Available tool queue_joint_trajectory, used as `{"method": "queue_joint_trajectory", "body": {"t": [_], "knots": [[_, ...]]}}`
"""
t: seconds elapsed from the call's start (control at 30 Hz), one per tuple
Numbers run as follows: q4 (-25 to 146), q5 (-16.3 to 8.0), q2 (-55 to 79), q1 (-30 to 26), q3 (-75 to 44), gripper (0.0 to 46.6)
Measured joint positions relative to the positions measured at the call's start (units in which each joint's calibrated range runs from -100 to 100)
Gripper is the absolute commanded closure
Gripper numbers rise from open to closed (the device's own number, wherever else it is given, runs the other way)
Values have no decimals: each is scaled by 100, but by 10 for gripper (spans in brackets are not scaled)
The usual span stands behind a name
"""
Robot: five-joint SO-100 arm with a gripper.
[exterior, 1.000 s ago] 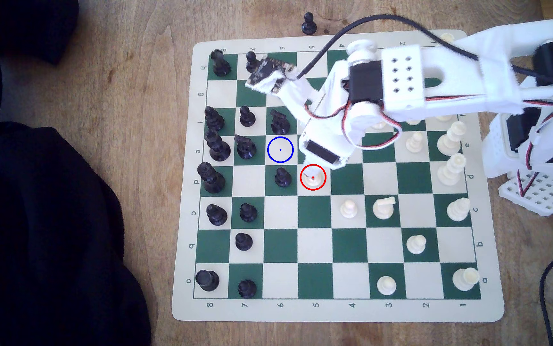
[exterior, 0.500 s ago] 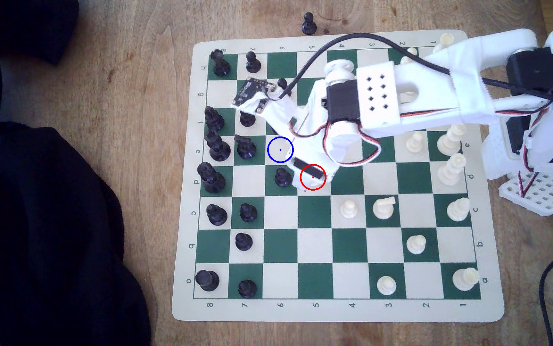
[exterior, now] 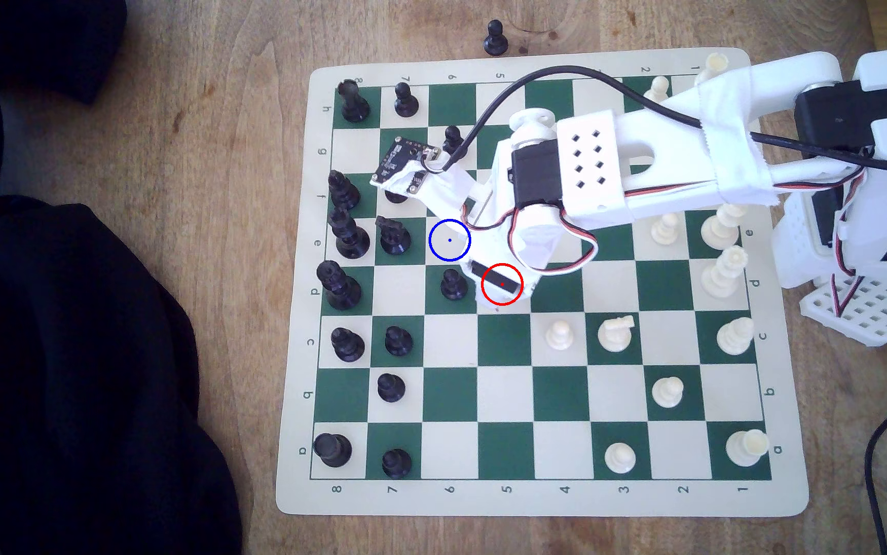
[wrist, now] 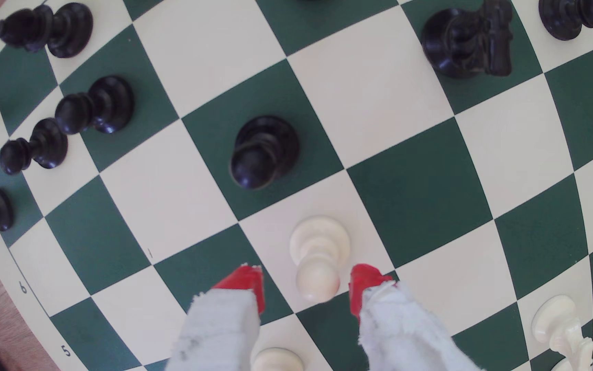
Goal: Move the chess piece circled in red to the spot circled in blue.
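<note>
Claw (wrist: pixel 307 285) is spread apart, red-tipped fingers (wrist: pixel 248 281) on either side of the chess piece (wrist: pixel 318 258), with a visible gap on both sides; nothing gripped. The white pawn stands upright on its cream square, its ball head level with the fingertips in the wrist view.

In the exterior view, the arm's end (exterior: pixel 500 277) sits over the red ring (exterior: pixel 502 284), hiding the pawn beneath it. Landmark: the black pawn (exterior: pixel 452 284) on the green square just to the exterior view's left of that ring, also seen in the wrist view (wrist: pixel 263 153), one square from the white pawn and not touching it.

The spot (exterior: pixel 449 240), ringed in blue with a centre dot, is the cream square directly above the black pawn in the exterior view, diagonal to the red ring. No piece stands on it; the arm's white body overlaps the ring's right edge. A black knight (exterior: pixel 393 235) is one square to the exterior view's left of the spot.

The chessboard (exterior: pixel 537 496) lies flat on a wooden table (exterior: pixel 163 106). One lone black pawn (exterior: pixel 495 37) stands off the board, on the table, well above the landmark pawn. Dark cloth (exterior: pixel 83 373) covers the table far to its left.
</note>
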Motion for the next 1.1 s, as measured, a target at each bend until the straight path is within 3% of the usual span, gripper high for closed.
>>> {"method": "queue_joint_trajectory", "body": {"t": [0.2,0.5,0.77,1.1], "knots": [[-88,0,142,0,0,355],[-88,0,201,0,0,445],[104,5,193,-74,-99,448],[1131,98,-251,-44,-1347,447]]}}
